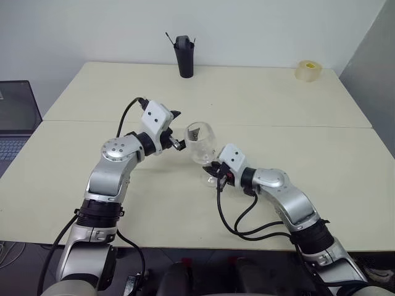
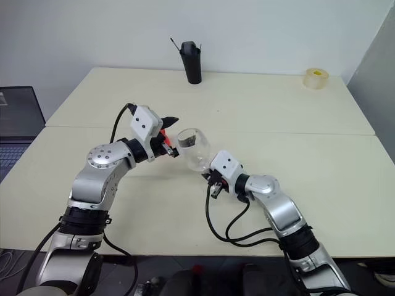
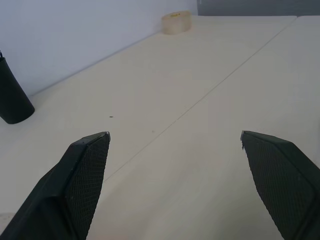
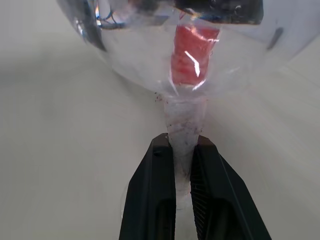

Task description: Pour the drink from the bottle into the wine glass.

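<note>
At frame centre, the wine glass (image 1: 201, 143) was held tilted above the table (image 1: 259, 105), its stem clamped by the right gripper (image 4: 182, 150). The left gripper (image 3: 175, 137), fingers spread wide and empty, was seen just left of the bowl.

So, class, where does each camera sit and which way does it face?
Both eye views: head, looking down at the table; both arms show.
Left wrist: along the open left gripper toward the black cup and tape roll, shared with the head.
Right wrist: along the right gripper, shut on the stem of the wine glass.
</note>
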### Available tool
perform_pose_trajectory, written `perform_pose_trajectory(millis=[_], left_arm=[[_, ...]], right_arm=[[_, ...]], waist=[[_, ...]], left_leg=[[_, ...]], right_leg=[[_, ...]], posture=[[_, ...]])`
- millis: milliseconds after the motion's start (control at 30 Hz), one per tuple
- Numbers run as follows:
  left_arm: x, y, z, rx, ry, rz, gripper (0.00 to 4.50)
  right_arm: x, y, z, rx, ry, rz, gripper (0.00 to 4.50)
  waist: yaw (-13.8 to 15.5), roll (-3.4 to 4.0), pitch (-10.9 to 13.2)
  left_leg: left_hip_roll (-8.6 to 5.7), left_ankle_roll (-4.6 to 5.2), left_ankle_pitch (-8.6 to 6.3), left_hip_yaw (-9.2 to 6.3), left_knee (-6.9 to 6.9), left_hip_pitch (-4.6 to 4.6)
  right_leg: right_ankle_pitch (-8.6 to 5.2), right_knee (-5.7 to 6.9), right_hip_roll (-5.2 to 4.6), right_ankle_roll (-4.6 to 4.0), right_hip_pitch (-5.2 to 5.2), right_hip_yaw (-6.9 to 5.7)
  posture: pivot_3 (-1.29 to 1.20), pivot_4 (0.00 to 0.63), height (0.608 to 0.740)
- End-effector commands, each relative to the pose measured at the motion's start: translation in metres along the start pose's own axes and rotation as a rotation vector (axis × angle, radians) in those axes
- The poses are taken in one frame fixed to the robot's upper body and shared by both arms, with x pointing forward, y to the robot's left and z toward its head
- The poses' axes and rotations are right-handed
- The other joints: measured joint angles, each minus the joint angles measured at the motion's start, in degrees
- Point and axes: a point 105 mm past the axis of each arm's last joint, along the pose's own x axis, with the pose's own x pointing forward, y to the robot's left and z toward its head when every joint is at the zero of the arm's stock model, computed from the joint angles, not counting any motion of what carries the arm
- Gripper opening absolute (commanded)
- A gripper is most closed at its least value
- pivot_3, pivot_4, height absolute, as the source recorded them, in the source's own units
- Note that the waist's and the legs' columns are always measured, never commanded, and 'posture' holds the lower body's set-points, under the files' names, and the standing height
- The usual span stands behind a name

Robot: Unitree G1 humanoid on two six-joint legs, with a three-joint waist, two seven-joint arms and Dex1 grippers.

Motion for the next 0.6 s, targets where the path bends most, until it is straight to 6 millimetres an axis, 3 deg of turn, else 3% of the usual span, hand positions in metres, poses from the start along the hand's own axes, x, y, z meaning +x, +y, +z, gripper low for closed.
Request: perform_pose_trajectory(millis=[33,167,300,433,600], left_arm=[[-0.011,0.011,0.022,0.033,-0.076,0.013,4.50],[-0.035,0.020,0.019,0.023,-0.069,0.003,4.50],[-0.057,0.021,0.013,0.000,-0.035,-0.019,4.50],[-0.079,0.011,0.011,-0.060,-0.025,-0.093,4.50],[-0.090,0.003,0.017,-0.112,-0.026,-0.151,4.50]], right_arm=[[-0.016,-0.009,0.040,-0.049,-0.179,-0.024,0.14],[-0.032,-0.019,0.054,-0.067,-0.221,-0.054,0.14],[-0.036,-0.032,0.047,-0.066,-0.203,-0.100,0.14],[-0.023,-0.048,0.036,-0.045,-0.203,-0.170,0.14],[0.005,-0.064,0.030,-0.034,-0.237,-0.262,0.14]], waist=[[0.0,0.01,0.0],[-0.2,0.01,0.0],[-0.1,0.03,0.0],[-0.2,0.03,0.0],[-0.3,0.10,0.1]], left_leg=[[0.00,0.00,0.00,0.00,0.00,0.00],[0.02,-0.01,0.00,0.00,0.01,-0.18],[0.04,0.00,0.00,-0.04,0.00,-0.18],[0.02,-0.01,0.00,-0.04,0.01,-0.18],[0.04,-0.03,0.02,-0.01,0.00,-0.17]], right_leg=[[0.00,0.00,0.00,0.00,0.00,0.00],[0.00,0.02,0.00,0.00,-0.15,0.00],[0.00,0.03,-0.01,0.00,-0.14,0.01],[0.00,0.03,-0.01,0.00,-0.12,0.01],[0.00,0.07,0.00,-0.01,-0.15,0.02]], posture=[[0.00,0.150,0.740],[0.00,0.150,0.740],[0.00,0.150,0.740],[0.00,0.150,0.740],[0.00,0.150,0.740]])
